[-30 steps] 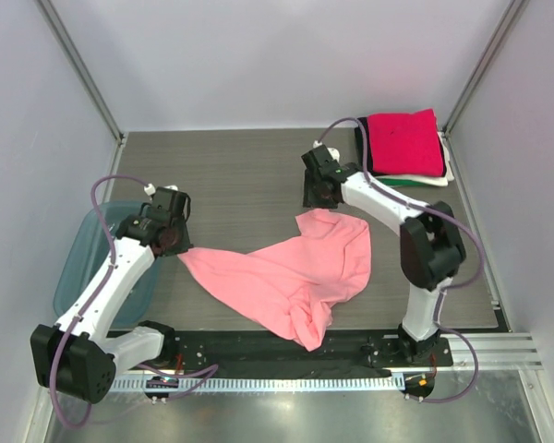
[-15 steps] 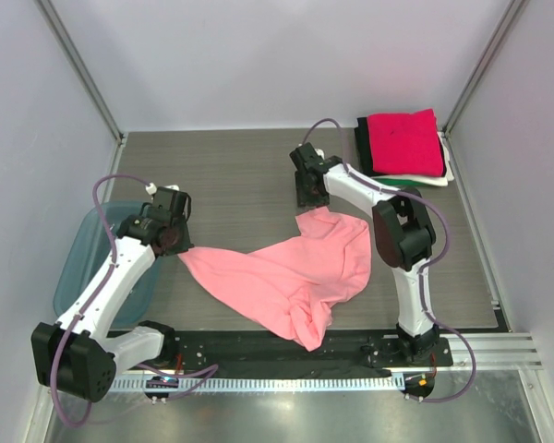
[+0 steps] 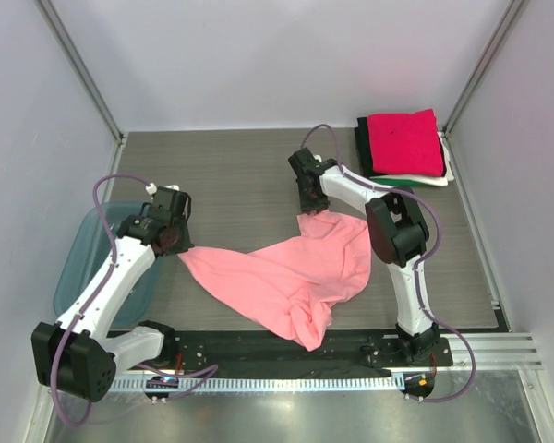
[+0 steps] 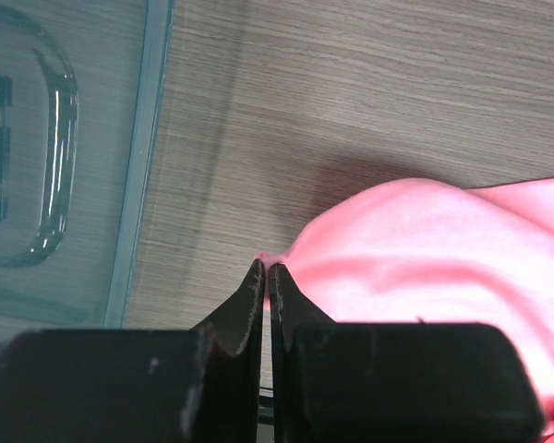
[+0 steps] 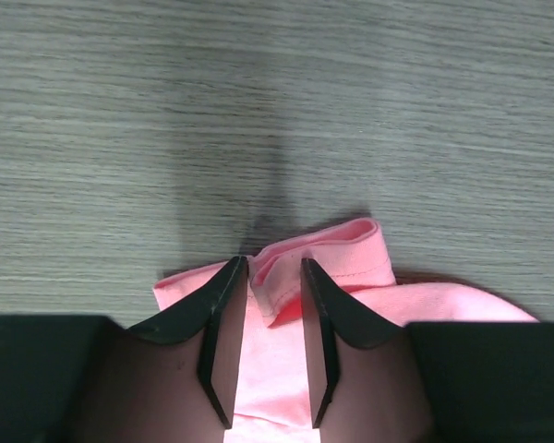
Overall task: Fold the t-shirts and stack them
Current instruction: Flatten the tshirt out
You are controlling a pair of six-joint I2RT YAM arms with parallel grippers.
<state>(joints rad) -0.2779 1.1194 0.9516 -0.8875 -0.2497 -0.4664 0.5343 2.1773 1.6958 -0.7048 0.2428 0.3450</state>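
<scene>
A light salmon-pink t-shirt (image 3: 286, 272) lies crumpled and spread on the table between the arms. My left gripper (image 3: 174, 244) is shut on its left corner; in the left wrist view the cloth (image 4: 443, 249) is pinched at the fingertips (image 4: 265, 268). My right gripper (image 3: 312, 210) is down at the shirt's far edge. In the right wrist view its jaws (image 5: 273, 263) stand apart and straddle a raised fold of the hem (image 5: 351, 249). Folded t-shirts (image 3: 404, 143) are stacked at the back right, a magenta-red one on top, with black, white and green below.
A translucent blue plastic bin (image 3: 83, 249) sits at the left, just beside my left arm; its rim and handle show in the left wrist view (image 4: 138, 185). Metal frame posts and white walls enclose the wooden table (image 3: 231, 175).
My right gripper has moved left and down onto the shirt's far edge, and its jaws have narrowed around the hem fold. The left arm and its grip have not moved.
</scene>
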